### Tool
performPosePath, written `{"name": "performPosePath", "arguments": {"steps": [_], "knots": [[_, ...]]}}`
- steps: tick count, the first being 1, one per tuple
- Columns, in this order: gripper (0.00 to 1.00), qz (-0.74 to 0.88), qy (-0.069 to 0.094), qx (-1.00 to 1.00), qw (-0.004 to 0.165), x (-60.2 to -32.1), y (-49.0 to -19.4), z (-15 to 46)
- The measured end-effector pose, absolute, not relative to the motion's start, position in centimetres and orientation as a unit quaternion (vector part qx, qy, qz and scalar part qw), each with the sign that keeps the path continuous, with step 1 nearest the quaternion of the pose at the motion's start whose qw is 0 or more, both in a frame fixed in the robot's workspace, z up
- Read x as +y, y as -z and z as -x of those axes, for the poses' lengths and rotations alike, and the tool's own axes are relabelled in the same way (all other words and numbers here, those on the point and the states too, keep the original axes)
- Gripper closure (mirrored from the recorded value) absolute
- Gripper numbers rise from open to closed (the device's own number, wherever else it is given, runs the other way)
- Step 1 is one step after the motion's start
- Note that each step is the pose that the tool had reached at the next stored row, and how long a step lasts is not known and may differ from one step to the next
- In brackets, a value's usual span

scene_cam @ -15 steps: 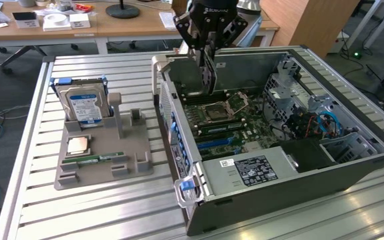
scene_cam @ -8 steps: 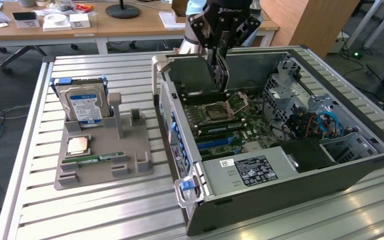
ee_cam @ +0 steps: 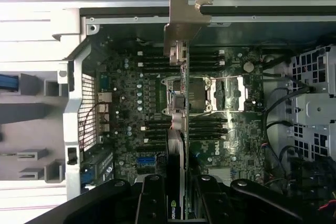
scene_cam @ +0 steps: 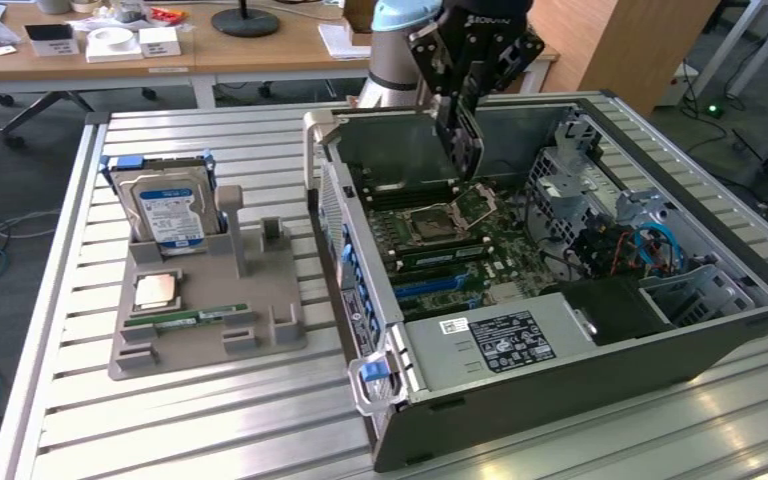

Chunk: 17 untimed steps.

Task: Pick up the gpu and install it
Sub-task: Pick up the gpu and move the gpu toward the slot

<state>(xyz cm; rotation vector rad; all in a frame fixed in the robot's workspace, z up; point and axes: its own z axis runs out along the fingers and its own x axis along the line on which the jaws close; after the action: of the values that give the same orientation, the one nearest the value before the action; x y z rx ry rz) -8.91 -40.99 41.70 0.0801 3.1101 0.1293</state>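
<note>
On the counter (scene_cam: 224,420) the open computer case (scene_cam: 624,380) lies on its side, with the power supply (scene_cam: 504,340) nearest and the bare motherboard (scene_cam: 491,262) behind it. Over the CPU socket (scene_cam: 434,228) hangs the gpu (scene_cam: 464,140). It is held on edge, its long axis roughly level, with the jaws closed across its faces. Its metal bracket (ee_cam: 185,19) is the end toward the case's far wall. The drive cage (scene_cam: 571,185) stands at the exterior view's right, and the room above the board is open.
</note>
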Motion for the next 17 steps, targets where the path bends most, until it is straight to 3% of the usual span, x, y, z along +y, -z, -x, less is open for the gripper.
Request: {"name": "performPosePath", "arguments": {"steps": [17], "knots": [[0.74, -0.026, -0.042, 0.999, 0.014, -40.9, -41.7, 3.7]]}}
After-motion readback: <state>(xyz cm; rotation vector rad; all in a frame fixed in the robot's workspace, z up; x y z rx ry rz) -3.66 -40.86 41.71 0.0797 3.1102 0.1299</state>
